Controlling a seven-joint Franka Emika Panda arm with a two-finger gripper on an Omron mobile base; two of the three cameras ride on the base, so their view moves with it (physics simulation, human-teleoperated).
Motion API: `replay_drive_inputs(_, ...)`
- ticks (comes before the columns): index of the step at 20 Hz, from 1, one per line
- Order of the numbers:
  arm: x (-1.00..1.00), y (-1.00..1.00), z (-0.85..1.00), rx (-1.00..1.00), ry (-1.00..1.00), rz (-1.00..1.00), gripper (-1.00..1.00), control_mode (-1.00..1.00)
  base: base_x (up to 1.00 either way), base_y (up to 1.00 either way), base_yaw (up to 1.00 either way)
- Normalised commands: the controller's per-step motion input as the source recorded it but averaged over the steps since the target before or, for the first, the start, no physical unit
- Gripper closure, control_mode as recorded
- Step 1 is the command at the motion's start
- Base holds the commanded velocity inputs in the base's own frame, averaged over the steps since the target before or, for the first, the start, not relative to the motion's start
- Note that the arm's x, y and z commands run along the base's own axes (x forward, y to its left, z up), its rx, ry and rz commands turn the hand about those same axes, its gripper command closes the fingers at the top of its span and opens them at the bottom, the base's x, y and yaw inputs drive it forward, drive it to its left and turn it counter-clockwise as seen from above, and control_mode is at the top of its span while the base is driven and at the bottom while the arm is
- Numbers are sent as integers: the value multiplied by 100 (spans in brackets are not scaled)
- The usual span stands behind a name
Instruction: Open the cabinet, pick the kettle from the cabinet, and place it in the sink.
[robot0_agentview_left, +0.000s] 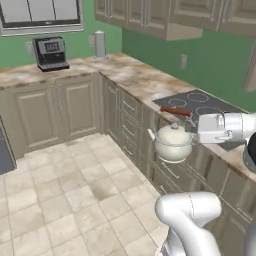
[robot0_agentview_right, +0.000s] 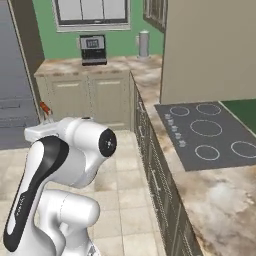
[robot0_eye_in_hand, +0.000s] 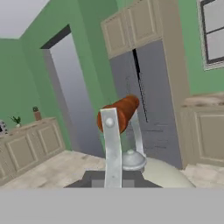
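The cream-white kettle (robot0_agentview_left: 173, 143) hangs in the air over the tiled floor, just in front of the counter's drawer fronts. My gripper (robot0_agentview_left: 192, 120) reaches in from the right and is shut on the metal strap at the side of its arched handle, below the reddish-brown wooden bar (robot0_agentview_left: 175, 111). In the hand view the bar (robot0_eye_in_hand: 119, 113) sits right above my gripper (robot0_eye_in_hand: 112, 178), with the lid knob (robot0_eye_in_hand: 132, 159) and the kettle body (robot0_eye_in_hand: 164, 174) below. A flat beige door of the cabinet (robot0_agentview_right: 210, 50) stands swung open above the counter. The sink is out of view.
The black cooktop (robot0_agentview_left: 200, 103) lies on the marble counter (robot0_agentview_left: 135, 75) right behind the kettle. A coffee machine (robot0_agentview_left: 50, 52) and a grey canister (robot0_agentview_left: 100, 44) stand at the far corner. The hand view faces a grey fridge (robot0_eye_in_hand: 151, 100) and a doorway (robot0_eye_in_hand: 72, 96).
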Motion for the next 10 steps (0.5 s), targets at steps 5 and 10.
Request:
replay_drive_inputs(5, 0, 0, 0, 0, 0, 0, 100, 100, -1, -12, 75)
replay_drive_inputs(10, 0, 0, 0, 0, 0, 0, 100, 100, 0, -15, 76)
